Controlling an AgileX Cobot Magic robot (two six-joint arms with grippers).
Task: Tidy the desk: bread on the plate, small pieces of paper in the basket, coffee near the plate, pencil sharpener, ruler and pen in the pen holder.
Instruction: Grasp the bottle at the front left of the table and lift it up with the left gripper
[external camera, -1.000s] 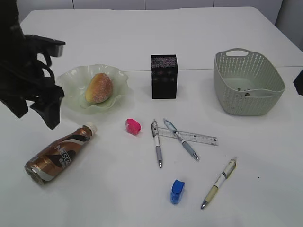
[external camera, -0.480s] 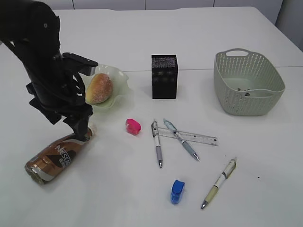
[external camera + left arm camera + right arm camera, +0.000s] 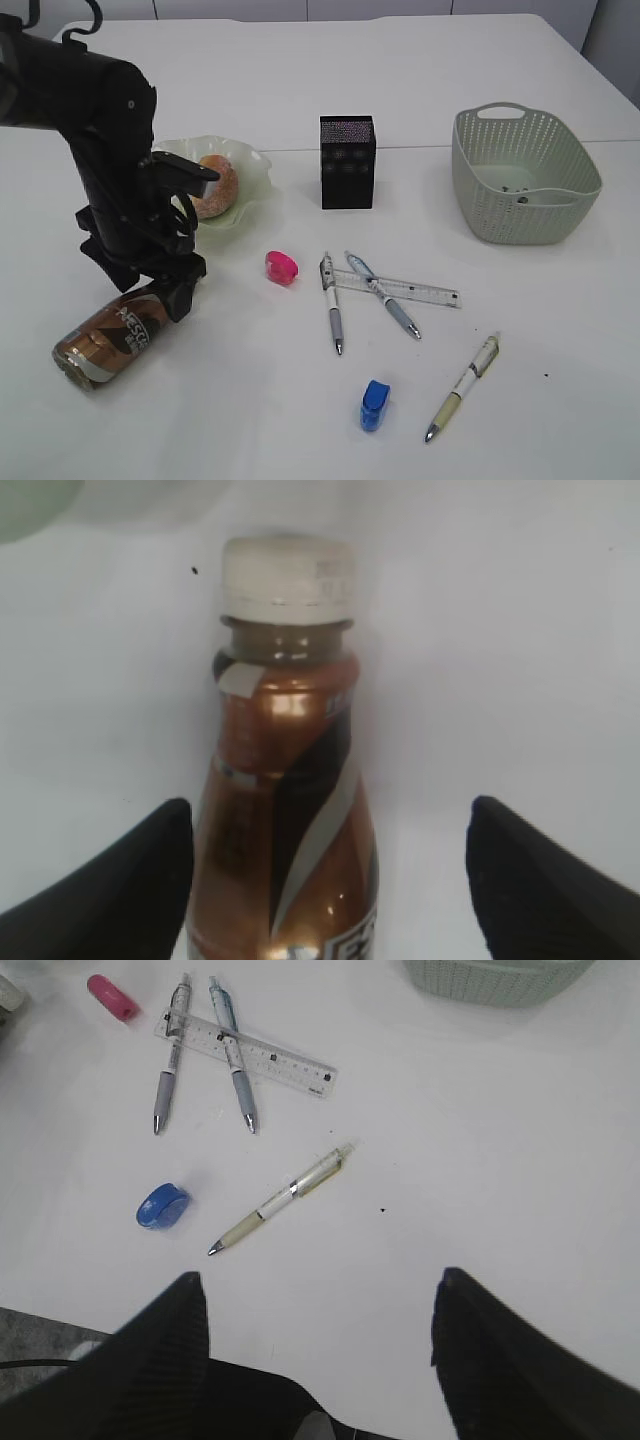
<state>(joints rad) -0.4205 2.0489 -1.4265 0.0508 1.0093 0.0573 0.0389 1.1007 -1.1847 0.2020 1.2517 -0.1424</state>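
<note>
The brown coffee bottle (image 3: pixel 108 337) (image 3: pixel 285 810) lies on its side left of centre. My open left gripper (image 3: pixel 181 290) (image 3: pixel 325 875) straddles its neck, the bottle nearer the left finger, touching neither. The bread (image 3: pixel 215 187) sits on the pale green plate (image 3: pixel 252 168). A pink pencil sharpener (image 3: pixel 281 266), a blue one (image 3: pixel 374 404), the clear ruler (image 3: pixel 420 291) and three pens (image 3: pixel 332 305) (image 3: pixel 385 296) (image 3: pixel 462 388) lie loose. The black pen holder (image 3: pixel 347 162) stands mid-table. Above the near right table, my right gripper (image 3: pixel 318 1280) is open and empty.
The grey-green basket (image 3: pixel 522 175) stands at the right with a few small bits on its floor. The left arm's black bulk (image 3: pixel 100 150) stands in front of the plate's left side. Bare tabletop lies between plate and pen holder.
My left arm has swung in from the left edge and come down over the bottle's neck, jaws staying open. Nothing on the table has moved.
</note>
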